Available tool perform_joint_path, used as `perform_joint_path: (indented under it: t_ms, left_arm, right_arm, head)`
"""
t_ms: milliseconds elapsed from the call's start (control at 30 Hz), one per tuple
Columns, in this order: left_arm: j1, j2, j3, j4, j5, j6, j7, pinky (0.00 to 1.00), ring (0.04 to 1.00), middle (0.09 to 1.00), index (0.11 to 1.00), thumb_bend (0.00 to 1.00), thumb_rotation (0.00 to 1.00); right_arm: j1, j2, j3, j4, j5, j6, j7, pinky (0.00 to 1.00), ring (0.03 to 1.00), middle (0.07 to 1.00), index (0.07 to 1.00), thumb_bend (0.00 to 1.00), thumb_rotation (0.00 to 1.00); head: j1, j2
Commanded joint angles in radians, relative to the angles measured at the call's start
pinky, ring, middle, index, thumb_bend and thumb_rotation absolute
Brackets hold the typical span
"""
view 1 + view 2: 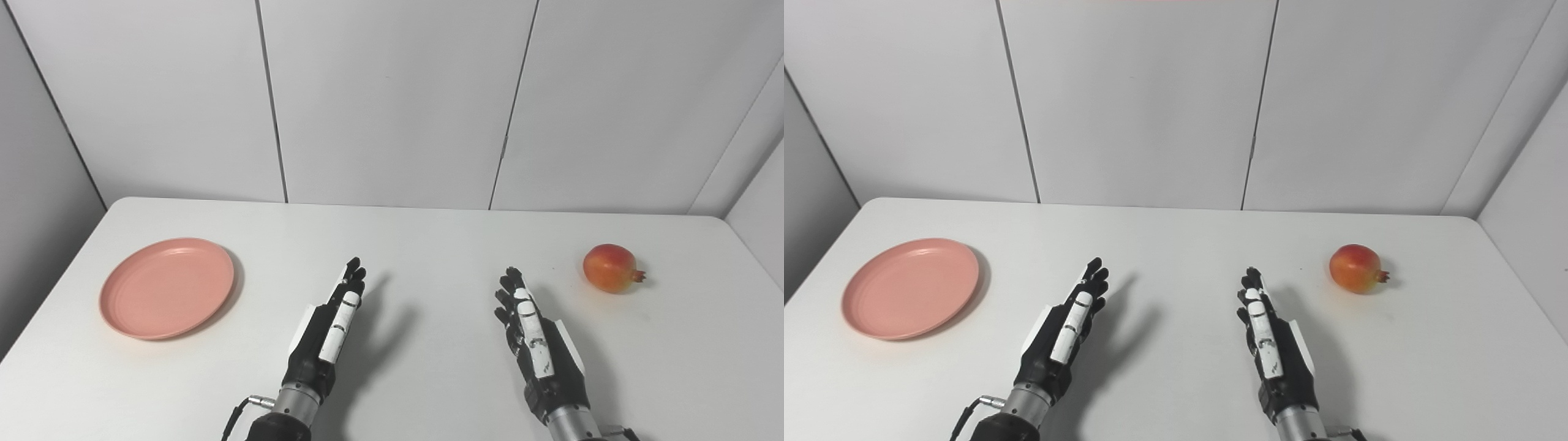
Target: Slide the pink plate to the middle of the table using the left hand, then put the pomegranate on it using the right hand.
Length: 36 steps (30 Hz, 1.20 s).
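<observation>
Nearest us, left hand [327, 331] and right hand [534, 343] both over the white table [429, 245], fingers straight, pointing away, holding nothing, edge-on, thumbs up. We see them well apart from each other. Further out, pink plate [166, 288] lies flat on the table's left side, nothing on it. Pomegranate [610, 268] sits on the right side, crown pointing right. White wall panels [392, 104] behind.

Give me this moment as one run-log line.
stage: not started | pink plate: table left, empty | pomegranate: table right, untouched | left hand: open, mid-table | right hand: open, mid-table
</observation>
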Motion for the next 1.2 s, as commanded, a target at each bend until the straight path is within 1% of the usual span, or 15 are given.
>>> perform_joint_path:
  t_ms: [0, 133, 367, 567, 933, 1167]
  left_arm:
    - [-0.032, -0.013, -0.002, -0.022, -0.004, -0.014, -0.001, 1.00, 1.000, 1.000, 1.000, 0.46, 1.00]
    - [-0.033, -0.013, -0.001, -0.024, -0.003, -0.007, 0.001, 1.00, 1.000, 1.000, 1.000, 0.45, 1.00]
    - [-0.034, -0.009, 0.000, -0.011, -0.007, -0.029, -0.004, 1.00, 1.000, 1.000, 1.000, 0.46, 1.00]
    - [-0.034, -0.011, 0.001, -0.016, -0.007, -0.019, -0.002, 1.00, 1.000, 1.000, 1.000, 0.46, 1.00]
    - [-0.035, -0.010, 0.001, -0.012, -0.010, -0.026, -0.006, 1.00, 1.000, 1.000, 1.000, 0.46, 1.00]
    - [-0.033, -0.014, 0.001, -0.021, -0.008, -0.010, -0.002, 1.00, 1.000, 1.000, 1.000, 0.45, 1.00]
  right_arm:
    - [-0.029, 0.003, 0.001, -0.024, 0.004, -0.046, 0.004, 1.00, 0.992, 1.000, 1.000, 0.32, 1.00]
    - [-0.031, 0.003, -0.001, -0.020, 0.007, -0.048, 0.004, 1.00, 0.992, 1.000, 1.000, 0.32, 1.00]
    - [-0.031, 0.002, -0.003, -0.020, 0.012, -0.047, 0.006, 1.00, 0.992, 1.000, 1.000, 0.32, 1.00]
    - [-0.030, 0.002, -0.002, -0.026, 0.010, -0.041, 0.005, 1.00, 0.992, 1.000, 1.000, 0.32, 1.00]
    - [-0.031, -0.001, -0.003, -0.018, 0.016, -0.051, 0.009, 1.00, 0.995, 1.000, 1.000, 0.32, 1.00]
    - [-0.030, 0.002, -0.002, -0.023, 0.016, -0.041, 0.006, 1.00, 0.994, 1.000, 1.000, 0.31, 1.00]
  head:
    - [0.001, 0.002]
    - [0.002, -0.001]
    - [0.002, -0.002]
    - [0.002, -0.002]
    - [0.002, -0.004]
    - [0.002, -0.004]
